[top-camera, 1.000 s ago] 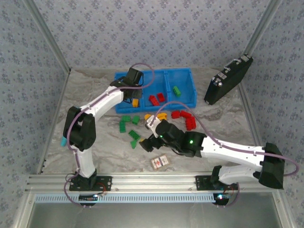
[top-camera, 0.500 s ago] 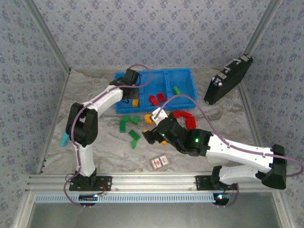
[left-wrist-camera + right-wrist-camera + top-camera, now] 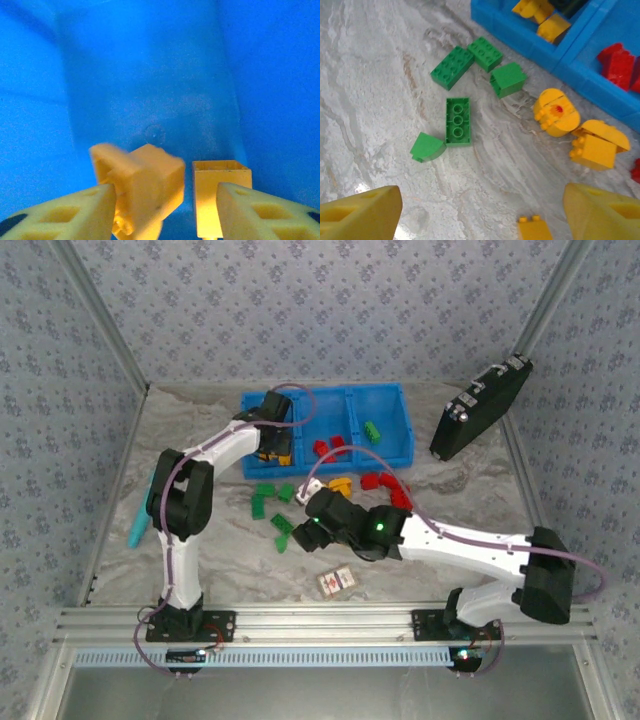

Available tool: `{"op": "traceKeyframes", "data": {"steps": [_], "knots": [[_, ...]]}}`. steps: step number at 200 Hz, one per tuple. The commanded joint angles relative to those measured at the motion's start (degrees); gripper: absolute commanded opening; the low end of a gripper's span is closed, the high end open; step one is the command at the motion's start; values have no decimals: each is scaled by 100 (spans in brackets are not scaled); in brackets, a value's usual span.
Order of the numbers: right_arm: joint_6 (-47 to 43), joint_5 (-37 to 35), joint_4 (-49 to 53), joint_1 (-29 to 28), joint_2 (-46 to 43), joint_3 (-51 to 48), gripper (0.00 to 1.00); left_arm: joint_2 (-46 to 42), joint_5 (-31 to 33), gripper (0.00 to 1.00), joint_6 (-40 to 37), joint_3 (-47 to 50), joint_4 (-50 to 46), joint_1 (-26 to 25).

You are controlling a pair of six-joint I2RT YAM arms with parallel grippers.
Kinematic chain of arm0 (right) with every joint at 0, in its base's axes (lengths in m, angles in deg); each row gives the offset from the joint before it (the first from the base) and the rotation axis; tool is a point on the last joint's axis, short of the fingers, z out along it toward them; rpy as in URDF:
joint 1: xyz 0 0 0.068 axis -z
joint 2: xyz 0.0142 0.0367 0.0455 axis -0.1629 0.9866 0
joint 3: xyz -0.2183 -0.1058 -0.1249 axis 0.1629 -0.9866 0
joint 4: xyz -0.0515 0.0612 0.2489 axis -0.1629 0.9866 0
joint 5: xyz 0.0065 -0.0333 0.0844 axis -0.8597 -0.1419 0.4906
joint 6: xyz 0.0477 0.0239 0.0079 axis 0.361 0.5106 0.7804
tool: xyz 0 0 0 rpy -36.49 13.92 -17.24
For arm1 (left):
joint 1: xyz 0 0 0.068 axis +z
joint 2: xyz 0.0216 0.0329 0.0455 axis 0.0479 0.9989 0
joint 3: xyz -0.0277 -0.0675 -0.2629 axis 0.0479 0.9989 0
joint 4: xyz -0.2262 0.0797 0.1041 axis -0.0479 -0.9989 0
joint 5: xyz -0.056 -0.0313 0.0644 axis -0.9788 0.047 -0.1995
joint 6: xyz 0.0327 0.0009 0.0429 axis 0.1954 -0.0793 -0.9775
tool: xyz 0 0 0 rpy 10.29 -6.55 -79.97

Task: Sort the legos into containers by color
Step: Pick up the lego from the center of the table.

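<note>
In the blue bin's [image 3: 150, 75] left compartment the left gripper [image 3: 165, 192] stands with jaws apart. A blurred orange-yellow brick [image 3: 145, 185] overlaps one finger, and a second yellow brick [image 3: 220, 200] is cut off below. The right gripper [image 3: 481, 195] hovers spread wide above green bricks [image 3: 457, 121] on the table [image 3: 370, 100].

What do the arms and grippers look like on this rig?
The left arm and right arm match: white links, bulky black joint housings, and a purple cable looping along each. A small green light glows on the right arm's black housing. The left gripper's fingers and the right gripper's fingers are yellow wedges with moulded hollows.
</note>
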Motion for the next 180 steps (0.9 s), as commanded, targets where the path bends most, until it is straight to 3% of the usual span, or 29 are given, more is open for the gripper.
{"op": "traceKeyframes", "data": {"steps": [1,57,100,158,180], "knots": [[67,477,3,109,288,244,83,-49,-30,61,15,-77,-5,44],[383,818,-377,243,1183,241,80,-1438,-15,72,-162,38,59,112],[446,917,-383,305,2009,720,78,-2793,-115,73,-603,-100,-479,304],[567,1619,-598,468,2806,1257,80,-4357,-558,73,-702,731,-878,773],[582,1490,-454,500,3048,1505,79,-4912,-521,74,-851,974,-1160,863]]}}
